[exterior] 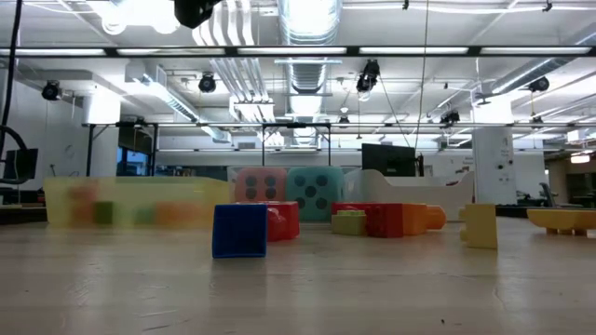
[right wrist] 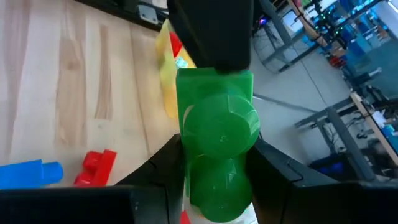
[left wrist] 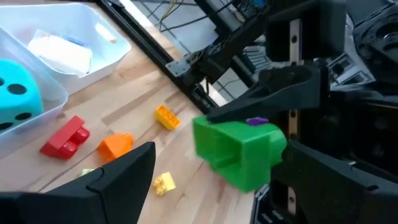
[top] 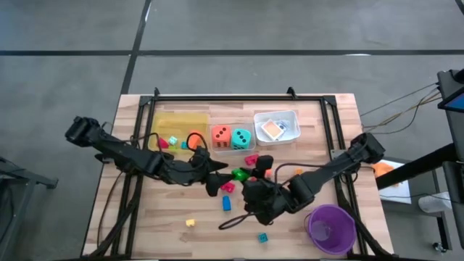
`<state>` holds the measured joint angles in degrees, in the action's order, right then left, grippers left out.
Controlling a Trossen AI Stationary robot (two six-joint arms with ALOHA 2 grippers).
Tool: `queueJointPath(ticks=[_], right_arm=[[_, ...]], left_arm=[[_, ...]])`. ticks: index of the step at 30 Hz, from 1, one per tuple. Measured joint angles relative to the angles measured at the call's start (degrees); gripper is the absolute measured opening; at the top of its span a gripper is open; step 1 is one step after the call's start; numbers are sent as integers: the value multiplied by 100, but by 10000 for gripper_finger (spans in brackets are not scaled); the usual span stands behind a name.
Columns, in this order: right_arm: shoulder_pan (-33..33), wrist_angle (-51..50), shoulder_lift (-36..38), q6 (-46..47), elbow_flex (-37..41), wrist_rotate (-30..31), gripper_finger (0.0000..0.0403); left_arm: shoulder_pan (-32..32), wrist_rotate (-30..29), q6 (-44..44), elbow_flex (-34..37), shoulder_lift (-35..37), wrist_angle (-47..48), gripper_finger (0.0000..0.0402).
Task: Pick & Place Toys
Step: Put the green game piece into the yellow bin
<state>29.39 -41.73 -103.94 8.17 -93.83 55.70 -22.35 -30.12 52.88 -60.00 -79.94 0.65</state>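
Green block (right wrist: 217, 143) pinched by right gripper (right wrist: 214, 163); left gripper (left wrist: 211, 180) spread beside it.

It was a lab or workshop hall: exposed silver ducts (exterior: 307, 19) and strip lights ran overhead, monitors (exterior: 386, 158) stood at twelve o'clock beyond the wooden table (exterior: 298, 288), over bare concrete floor (top: 290, 25).

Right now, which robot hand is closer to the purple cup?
Right. The right gripper, shut on a green block, is nearer the cup at the table's near right corner. The left gripper, open, sits farther left, beyond that block.
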Motion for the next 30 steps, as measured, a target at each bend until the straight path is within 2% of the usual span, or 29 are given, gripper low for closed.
queueJointPath(ticks=[14,30], right_arm=[[-419,-247,-96,66,-140,-447,123],[-485,102,-114,-235,-141,-474,123]], left_arm=[[28,12,-15,23,-48,-112,349],[216,-45,-59,38,-69,0,343]])
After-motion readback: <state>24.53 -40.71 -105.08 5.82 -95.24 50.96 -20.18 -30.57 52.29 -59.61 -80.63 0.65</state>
